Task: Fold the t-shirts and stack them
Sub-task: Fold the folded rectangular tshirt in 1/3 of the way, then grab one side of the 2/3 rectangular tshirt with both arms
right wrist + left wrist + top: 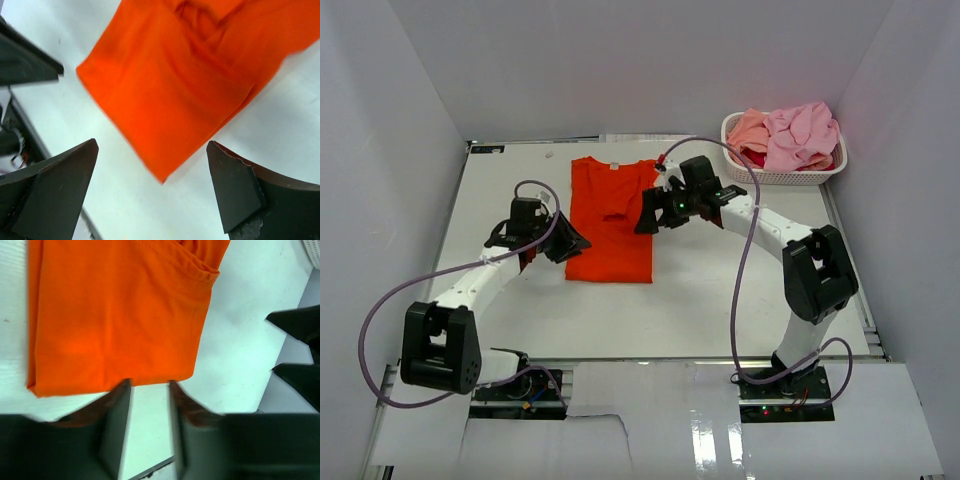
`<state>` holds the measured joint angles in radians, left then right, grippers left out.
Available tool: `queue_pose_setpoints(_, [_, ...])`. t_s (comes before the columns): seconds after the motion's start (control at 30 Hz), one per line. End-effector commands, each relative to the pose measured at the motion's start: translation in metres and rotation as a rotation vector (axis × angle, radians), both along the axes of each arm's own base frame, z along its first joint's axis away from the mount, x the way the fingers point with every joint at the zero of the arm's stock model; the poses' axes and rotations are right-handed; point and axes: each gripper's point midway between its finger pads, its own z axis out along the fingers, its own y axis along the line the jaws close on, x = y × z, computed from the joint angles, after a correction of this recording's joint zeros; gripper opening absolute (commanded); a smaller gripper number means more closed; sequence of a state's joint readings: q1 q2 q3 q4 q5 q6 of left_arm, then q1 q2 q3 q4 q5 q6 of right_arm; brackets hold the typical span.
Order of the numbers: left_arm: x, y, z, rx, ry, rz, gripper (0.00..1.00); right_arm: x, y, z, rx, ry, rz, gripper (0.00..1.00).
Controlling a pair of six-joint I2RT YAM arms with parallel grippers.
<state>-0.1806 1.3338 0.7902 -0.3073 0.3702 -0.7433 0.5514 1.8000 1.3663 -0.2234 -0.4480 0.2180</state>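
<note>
T-shirts first: the orange-red t-shirt [612, 225] lies flat near the middle of the tabletop [710, 300], folded into a long strip with its collar end toward the far edge. I see the left gripper [574, 240] raised at the strip's near-left corner; in the left wrist view its fingers [116, 410] stand a little apart just off the cloth's hem, bare table showing between them and nothing pinched. The right gripper [650, 212] hangs over the strip's right edge with its jaws spread wide and empty, the cloth below them in the right wrist view. In the far right corner sits a white basket [790, 178] heaped with a pink t-shirt [802, 130] and a salmon-peach t-shirt [750, 128]
</note>
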Motion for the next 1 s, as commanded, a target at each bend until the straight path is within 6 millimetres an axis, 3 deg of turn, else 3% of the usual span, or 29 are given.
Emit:
queue_pose_setpoints(0.0, [-0.013, 0.014, 0.009, 0.056, 0.027, 0.029, 0.51, -0.045, -0.003, -0.005, 0.036, 0.108, 0.071, 0.95])
queue_pose_setpoints(0.03, [-0.015, 0.017, 0.008, 0.029, 0.045, 0.028, 0.63, -0.05, -0.007, -0.006, 0.039, 0.123, 0.062, 0.93])
queue_pose_setpoints(0.07, [-0.017, 0.018, 0.004, 0.002, 0.066, 0.021, 0.66, -0.056, -0.01, -0.01, 0.043, 0.139, 0.064, 0.93])
queue_pose_setpoints(0.2, [-0.036, 0.029, -0.024, -0.107, 0.156, 0.042, 0.7, -0.089, -0.029, -0.034, 0.084, 0.249, 0.049, 0.93])
queue_pose_setpoints(0.27, [-0.039, 0.035, -0.027, -0.129, 0.147, 0.056, 0.7, -0.094, -0.038, -0.04, 0.099, 0.281, 0.015, 0.96])
queue_pose_setpoints(0.3, [-0.038, 0.048, -0.029, -0.137, 0.143, 0.096, 0.7, -0.095, -0.04, -0.038, 0.119, 0.266, 0.009, 0.97])
queue_pose_setpoints(0.33, [-0.043, 0.05, -0.035, -0.142, 0.154, 0.101, 0.7, -0.105, -0.045, -0.049, 0.123, 0.304, 0.012, 1.0])
queue_pose_setpoints(0.43, [-0.048, 0.059, -0.043, -0.128, 0.15, 0.122, 0.7, -0.11, -0.046, -0.056, 0.165, 0.336, 0.007, 0.86])
queue_pose_setpoints(0.6, [-0.044, 0.068, -0.05, -0.079, 0.127, 0.149, 0.7, -0.108, -0.039, -0.061, 0.211, 0.371, -0.002, 0.77])
queue_pose_setpoints(0.97, [-0.041, 0.073, -0.071, -0.057, 0.125, 0.166, 0.67, -0.102, -0.032, -0.083, 0.238, 0.442, -0.062, 0.77])
